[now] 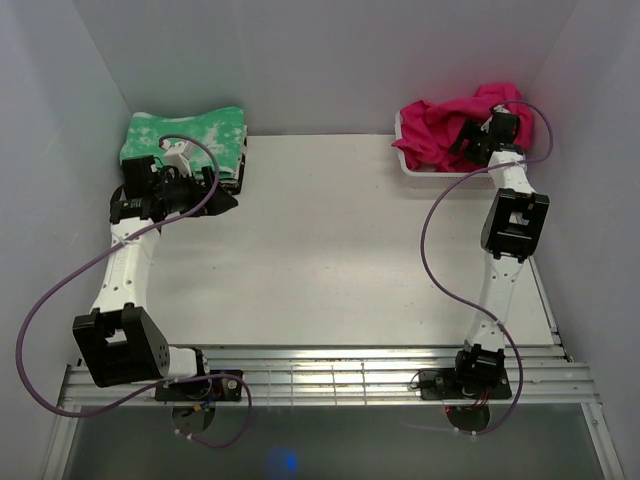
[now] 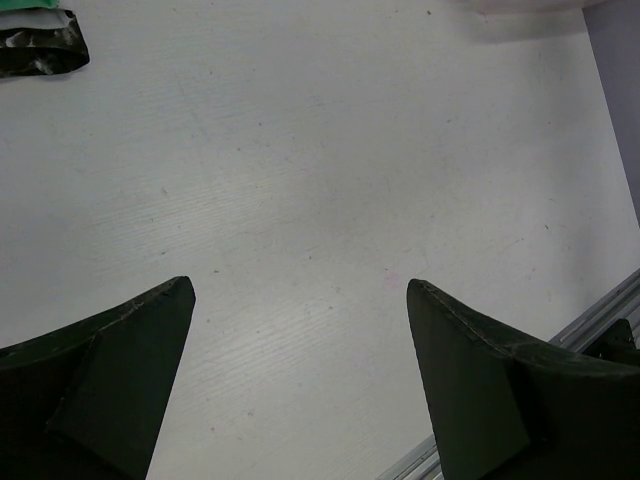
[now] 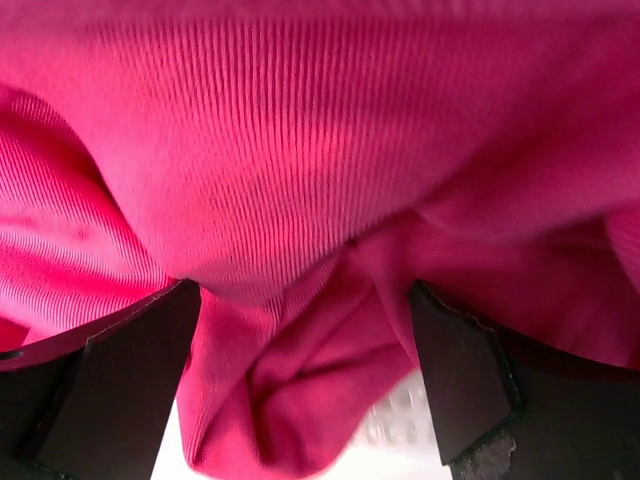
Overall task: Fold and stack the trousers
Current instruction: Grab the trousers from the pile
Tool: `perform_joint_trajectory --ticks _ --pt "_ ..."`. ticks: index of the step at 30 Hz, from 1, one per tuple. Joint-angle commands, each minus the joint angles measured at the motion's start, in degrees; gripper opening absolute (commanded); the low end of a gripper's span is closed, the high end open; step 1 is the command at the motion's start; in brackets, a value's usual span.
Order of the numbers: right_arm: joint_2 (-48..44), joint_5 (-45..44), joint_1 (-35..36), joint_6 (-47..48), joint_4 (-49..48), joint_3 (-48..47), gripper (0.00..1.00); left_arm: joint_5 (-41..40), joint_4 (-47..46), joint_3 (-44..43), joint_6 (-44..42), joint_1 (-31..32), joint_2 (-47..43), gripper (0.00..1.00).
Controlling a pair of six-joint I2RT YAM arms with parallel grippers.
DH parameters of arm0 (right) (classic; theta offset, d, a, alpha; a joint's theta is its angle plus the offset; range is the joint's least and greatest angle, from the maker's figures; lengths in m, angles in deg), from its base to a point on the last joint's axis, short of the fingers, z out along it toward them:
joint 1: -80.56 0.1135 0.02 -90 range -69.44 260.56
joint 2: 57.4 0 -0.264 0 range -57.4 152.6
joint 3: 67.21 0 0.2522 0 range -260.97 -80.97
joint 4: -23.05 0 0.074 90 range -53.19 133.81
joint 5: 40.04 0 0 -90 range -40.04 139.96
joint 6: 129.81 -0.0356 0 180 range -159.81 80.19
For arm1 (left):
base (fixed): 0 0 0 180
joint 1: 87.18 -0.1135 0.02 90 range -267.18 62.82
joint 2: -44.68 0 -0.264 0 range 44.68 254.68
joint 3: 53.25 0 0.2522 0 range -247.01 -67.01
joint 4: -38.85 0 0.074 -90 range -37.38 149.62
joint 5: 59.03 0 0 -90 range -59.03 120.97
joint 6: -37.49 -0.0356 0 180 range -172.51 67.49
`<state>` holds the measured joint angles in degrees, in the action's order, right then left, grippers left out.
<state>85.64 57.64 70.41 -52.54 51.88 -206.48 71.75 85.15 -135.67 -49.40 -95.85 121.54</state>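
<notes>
My right claw is spread wide, its fingers set against the trousers, with ribbed pink cloth bulging between them but not pinched. The trousers lie crumpled in a white tray at the far right corner of the counter. My left claw also stands open, holding nothing, above bare counter just beside the folded green-and-white cloth at the far left.

Green-and-white cloth far left; seemingly a tray far right.
</notes>
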Motion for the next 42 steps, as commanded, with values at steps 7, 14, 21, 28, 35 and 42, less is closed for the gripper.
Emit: perform_joint_trajectory --ticks 7,14,21,28,35,42 --pt "5.75 2.07 0.04 -3.97 -8.74 -3.68 0.93 -1.92 0.16 0.64 0.49 -0.12 -0.13 0.98" --pt "3.31 3.91 0.05 -4.5 -11.11 -5.44 0.08 -3.16 1.66 -0.15 -0.3 -0.12 -0.04 0.98" --pt "-10.92 10.94 -0.92 -9.4 -19.87 0.68 0.08 -0.79 1.66 -0.77 0.57 -0.12 -0.66 0.98" --pt "-22.18 12.27 -0.83 -12.93 -26.32 2.82 0.08 1.07 1.13 0.46 1.28 -0.12 -4.08 0.98" --pt "-25.44 13.15 -0.83 -17.58 -28.87 -1.75 0.08 0.8 2.01 0.81 0.75 -0.04 -5.67 0.98" --pt "-29.75 12.45 -0.57 -18.21 -34.4 -5.18 0.08 1.06 2.36 1.08 0.66 -0.12 -6.72 0.98"
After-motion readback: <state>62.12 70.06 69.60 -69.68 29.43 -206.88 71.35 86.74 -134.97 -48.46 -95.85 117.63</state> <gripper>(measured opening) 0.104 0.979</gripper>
